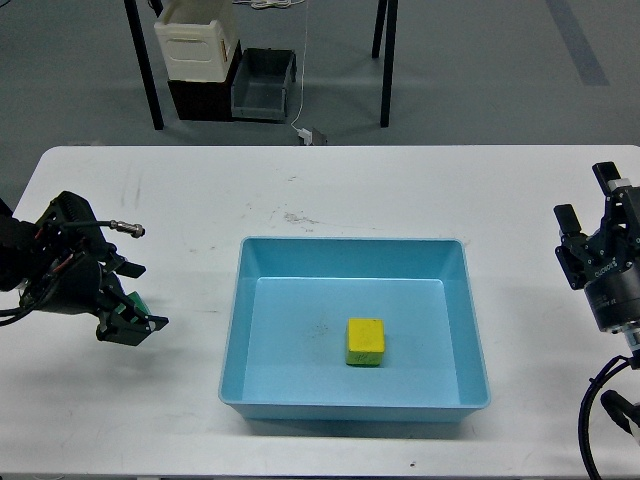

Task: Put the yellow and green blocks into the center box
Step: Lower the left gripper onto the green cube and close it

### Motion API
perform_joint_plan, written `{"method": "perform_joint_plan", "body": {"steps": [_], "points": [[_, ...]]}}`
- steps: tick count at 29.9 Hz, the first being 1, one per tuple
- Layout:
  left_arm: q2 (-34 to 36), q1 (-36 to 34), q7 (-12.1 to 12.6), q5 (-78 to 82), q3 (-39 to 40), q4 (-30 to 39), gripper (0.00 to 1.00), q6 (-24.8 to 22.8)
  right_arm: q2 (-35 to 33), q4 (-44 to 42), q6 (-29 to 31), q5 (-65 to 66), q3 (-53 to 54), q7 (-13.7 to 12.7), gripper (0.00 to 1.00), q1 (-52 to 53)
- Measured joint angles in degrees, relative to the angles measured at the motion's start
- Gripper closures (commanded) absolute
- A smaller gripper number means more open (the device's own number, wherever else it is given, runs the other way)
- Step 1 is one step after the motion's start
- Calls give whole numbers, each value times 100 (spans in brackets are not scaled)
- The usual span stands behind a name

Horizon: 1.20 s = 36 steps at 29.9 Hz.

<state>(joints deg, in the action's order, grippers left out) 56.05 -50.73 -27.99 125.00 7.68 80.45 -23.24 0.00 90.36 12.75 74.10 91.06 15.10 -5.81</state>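
A yellow block [366, 341] lies inside the light blue center box [350, 243] in the middle of the white table. A green block [136, 303] sits on the table left of the box, mostly hidden by my left gripper [134, 298]. The left gripper is down at the block, open, with one finger on each side of it. I cannot tell whether the fingers touch it. My right gripper [586, 196] is open and empty, raised over the table's right edge, well away from the box.
The white table [320, 190] ends near the left arm and at the right arm. On the floor behind it stand a white crate [196, 42], a grey bin [262, 84] and black table legs.
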Motion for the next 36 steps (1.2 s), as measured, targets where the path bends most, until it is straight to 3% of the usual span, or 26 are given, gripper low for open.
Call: {"method": "perform_joint_plan", "body": {"steps": [24, 34, 36], "points": [[-531, -7, -2, 0, -518, -1063, 2, 40, 0, -17, -24, 5, 17, 2, 2, -77], [-569, -7, -1, 0, -751, -1230, 23, 476, 0, -27, -27, 8, 17, 2, 2, -87], [-569, -7, -1, 0, -751, -1259, 34, 525, 0, -27, -27, 7, 15, 2, 2, -87]]}}
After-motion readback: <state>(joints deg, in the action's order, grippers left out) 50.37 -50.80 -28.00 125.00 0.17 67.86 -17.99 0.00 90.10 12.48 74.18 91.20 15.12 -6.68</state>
